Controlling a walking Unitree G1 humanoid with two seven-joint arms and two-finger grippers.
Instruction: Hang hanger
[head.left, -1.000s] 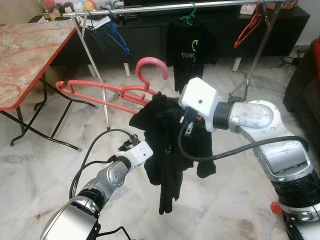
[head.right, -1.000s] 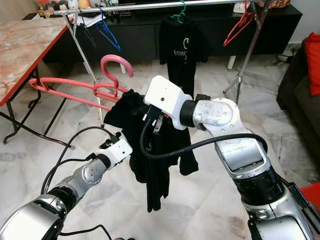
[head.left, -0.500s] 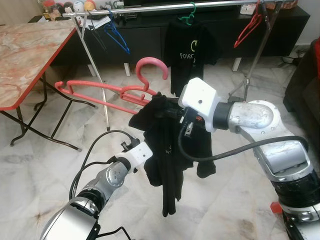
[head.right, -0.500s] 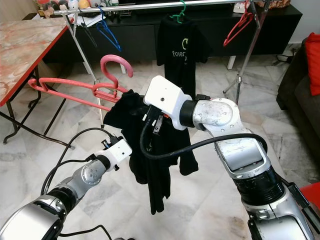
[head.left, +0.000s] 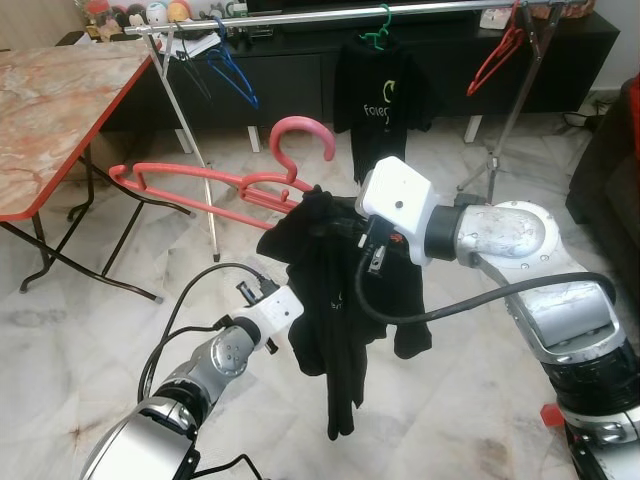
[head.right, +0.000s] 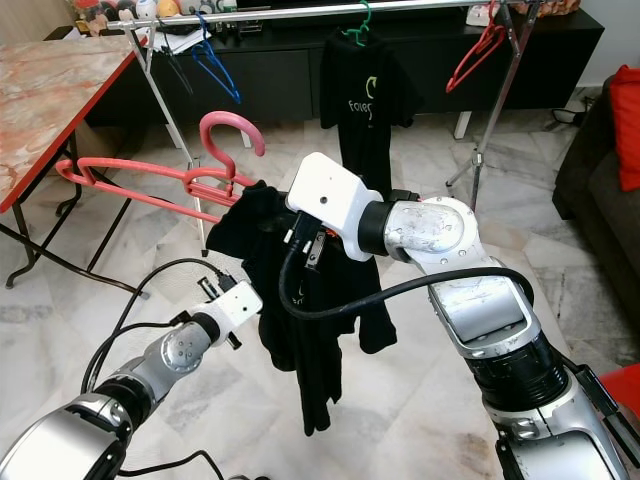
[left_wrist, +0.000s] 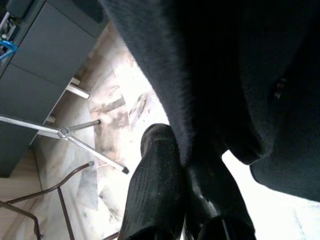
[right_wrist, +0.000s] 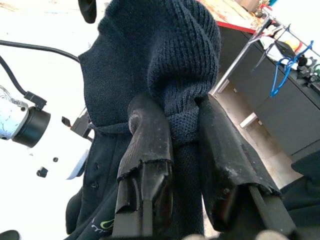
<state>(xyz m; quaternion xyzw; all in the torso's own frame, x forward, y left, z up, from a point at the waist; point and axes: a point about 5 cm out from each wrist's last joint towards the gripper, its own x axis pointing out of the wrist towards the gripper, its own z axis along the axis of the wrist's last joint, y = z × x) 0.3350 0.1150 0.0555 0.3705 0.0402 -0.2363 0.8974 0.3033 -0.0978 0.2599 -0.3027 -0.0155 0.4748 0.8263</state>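
right gripper (right_wrist: 177, 150) clamped on the bunched collar of the black knit shirt (head.left: 340, 290), which hangs half off the pink plastic hanger (head.left: 215, 180) out at ten o'clock; left gripper (left_wrist: 182, 165) pinches the hem. risk: cloth slides off, or the hanger drops short of the silver rail (head.left: 330, 14)

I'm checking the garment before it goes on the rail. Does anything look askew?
Yes. The black garment is not spread on the red hanger: it hangs bunched at one end, pinched in the right gripper, while the hanger's long arm juts out bare and tilted. The left gripper grips the cloth lower down.
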